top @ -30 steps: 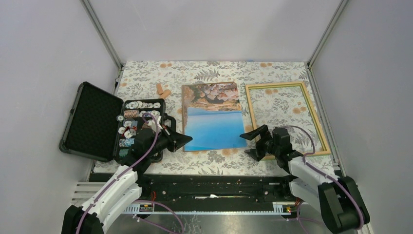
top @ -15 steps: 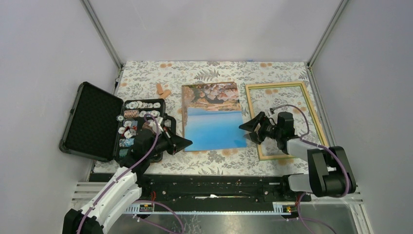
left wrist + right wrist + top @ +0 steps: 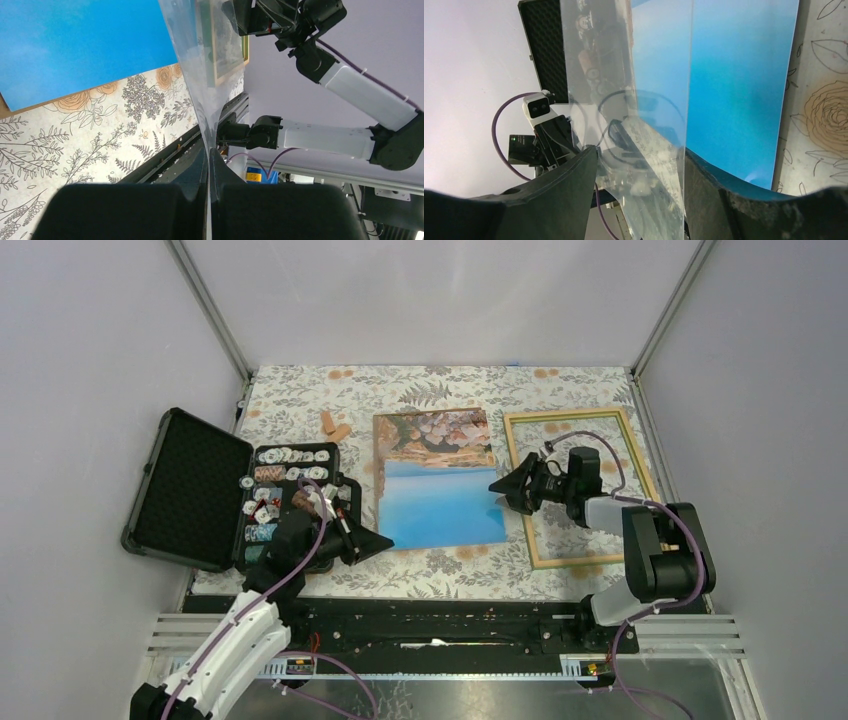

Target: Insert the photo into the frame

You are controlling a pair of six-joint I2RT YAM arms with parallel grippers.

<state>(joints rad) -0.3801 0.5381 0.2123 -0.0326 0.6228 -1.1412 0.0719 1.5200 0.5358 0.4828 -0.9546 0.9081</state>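
The photo (image 3: pixel 440 505) lies face up mid-table, blue sea toward me and rocky coast at the far end; it also shows in the left wrist view (image 3: pixel 75 45) and the right wrist view (image 3: pixel 744 75). The frame (image 3: pixel 568 414) lies flat to its right, light wood showing. My left gripper (image 3: pixel 388 537) (image 3: pixel 209 150) is shut on the corner of a clear sheet (image 3: pixel 200 75) off the photo's near left corner. My right gripper (image 3: pixel 503 492) (image 3: pixel 640 150) sits at the photo's right edge, its jaws apart either side of the sheet's (image 3: pixel 644 100) other edge.
An open black case (image 3: pixel 190 490) with poker chips (image 3: pixel 285 480) stands at the left, close behind my left arm. Two small orange pieces (image 3: pixel 333 424) lie beyond it. A black rail (image 3: pixel 430 615) runs along the near edge. Grey walls close in both sides.
My right gripper has moved away from me along the photo's right edge, its jaws narrowing round the clear sheet. The left gripper has drawn back slightly, still shut.
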